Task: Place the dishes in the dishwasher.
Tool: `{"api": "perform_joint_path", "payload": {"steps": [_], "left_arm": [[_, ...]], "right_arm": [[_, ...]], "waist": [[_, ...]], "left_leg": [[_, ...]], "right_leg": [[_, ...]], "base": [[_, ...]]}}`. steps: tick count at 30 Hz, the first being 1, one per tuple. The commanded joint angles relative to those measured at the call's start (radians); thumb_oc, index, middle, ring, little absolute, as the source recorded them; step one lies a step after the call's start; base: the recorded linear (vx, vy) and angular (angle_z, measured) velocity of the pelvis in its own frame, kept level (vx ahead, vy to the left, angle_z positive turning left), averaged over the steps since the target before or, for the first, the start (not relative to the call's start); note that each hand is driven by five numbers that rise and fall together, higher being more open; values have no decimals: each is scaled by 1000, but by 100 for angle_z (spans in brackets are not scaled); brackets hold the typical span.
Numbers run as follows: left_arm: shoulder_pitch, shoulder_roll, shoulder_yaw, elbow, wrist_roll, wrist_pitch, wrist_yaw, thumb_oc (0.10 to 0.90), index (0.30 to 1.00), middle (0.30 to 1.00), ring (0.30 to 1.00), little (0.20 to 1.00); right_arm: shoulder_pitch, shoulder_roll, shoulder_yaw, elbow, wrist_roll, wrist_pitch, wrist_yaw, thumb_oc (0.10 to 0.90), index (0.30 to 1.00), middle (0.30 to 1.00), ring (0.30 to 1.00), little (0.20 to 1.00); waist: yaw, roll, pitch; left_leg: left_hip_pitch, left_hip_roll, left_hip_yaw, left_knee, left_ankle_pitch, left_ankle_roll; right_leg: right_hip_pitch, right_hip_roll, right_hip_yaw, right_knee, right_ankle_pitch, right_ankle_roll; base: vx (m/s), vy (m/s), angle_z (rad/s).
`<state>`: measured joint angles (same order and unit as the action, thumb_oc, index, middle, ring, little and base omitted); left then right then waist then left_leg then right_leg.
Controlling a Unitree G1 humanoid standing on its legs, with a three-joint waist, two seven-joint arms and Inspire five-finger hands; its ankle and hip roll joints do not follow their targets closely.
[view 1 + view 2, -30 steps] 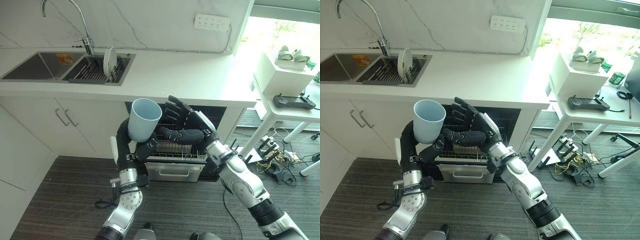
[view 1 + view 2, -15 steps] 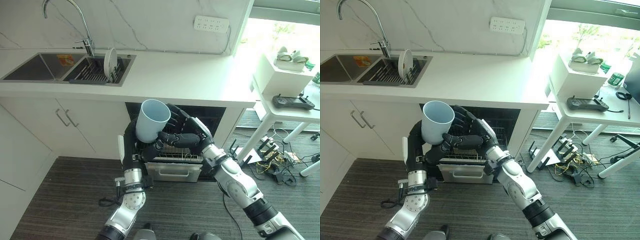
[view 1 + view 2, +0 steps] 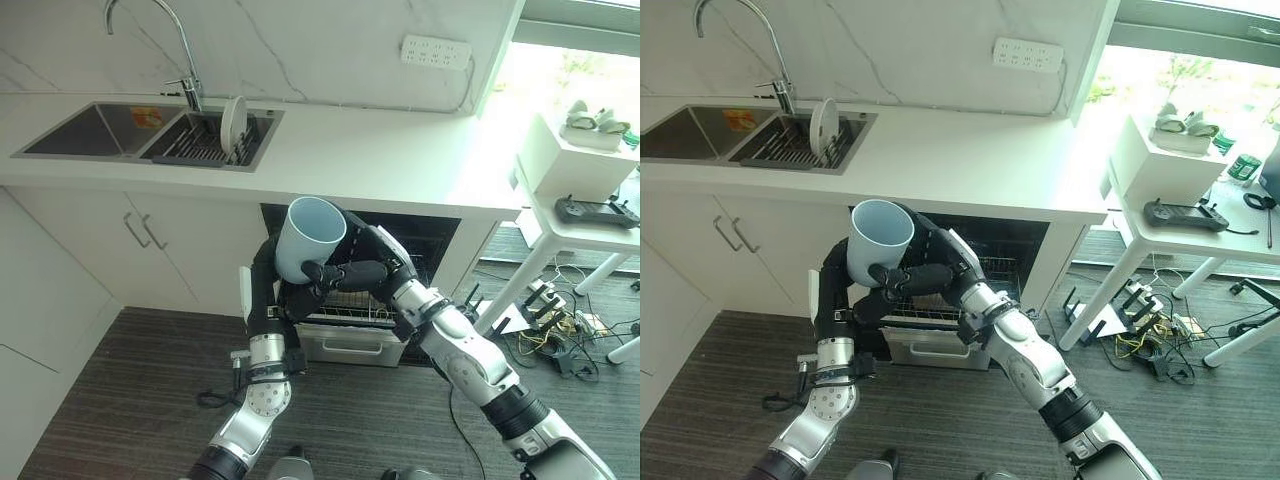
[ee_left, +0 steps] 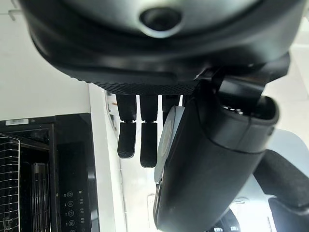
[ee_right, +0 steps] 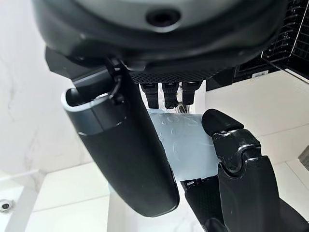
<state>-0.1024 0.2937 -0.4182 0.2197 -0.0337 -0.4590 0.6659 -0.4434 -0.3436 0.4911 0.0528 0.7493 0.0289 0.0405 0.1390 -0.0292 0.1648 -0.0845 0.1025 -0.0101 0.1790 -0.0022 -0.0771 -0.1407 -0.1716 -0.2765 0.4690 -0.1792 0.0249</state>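
A pale blue, smooth plastic cup [image 3: 309,238] is being held in the air, mouth tilted up, in front of the open dishwasher [image 3: 432,232] under the white worktop [image 3: 380,160]. It is being gripped low on its wall by the left robot hand [image 3: 300,284], whose fingers are curled round it. The right robot hand [image 3: 355,270] is being laid against the cup's other side; its thumb and fingers are still spread open, as its wrist view shows, so both hands are at the same cup.

The cup is judged to be light and stiff, not fragile, but its smooth wall is probably slippery. A hold round the middle of the wall, thumb opposite the fingers, is being judged the safest.

Below the hands the wire rack [image 3: 355,303] of the dishwasher is standing pulled out. Further off, a white round plate [image 3: 232,122] is standing upright in the steel sink [image 3: 75,150].
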Motion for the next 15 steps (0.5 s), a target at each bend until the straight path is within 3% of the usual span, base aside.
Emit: {"api": "perform_joint_path", "payload": {"steps": [1,15], "left_arm": [[-111,21,-46,-79,30,-69,-23,400,300,300,300,300],[-96,14,-76,-82,0,-58,-39,400,300,300,300,300]], "right_arm": [[-187,85,-24,-38,24,-89,6,800,900,900,900,900],[-224,125,1,-25,54,-95,-35,800,900,900,900,900]], "waist": [[-5,-13,-34],[16,-14,-26]], "left_leg": [[-4,-7,-11,121,-236,20],[-5,-17,-27,121,-234,23]], "right_leg": [[115,4,87,-169,-41,81],[120,6,81,-169,-43,78]], "base": [[-2,-14,7],[2,-6,2]]}}
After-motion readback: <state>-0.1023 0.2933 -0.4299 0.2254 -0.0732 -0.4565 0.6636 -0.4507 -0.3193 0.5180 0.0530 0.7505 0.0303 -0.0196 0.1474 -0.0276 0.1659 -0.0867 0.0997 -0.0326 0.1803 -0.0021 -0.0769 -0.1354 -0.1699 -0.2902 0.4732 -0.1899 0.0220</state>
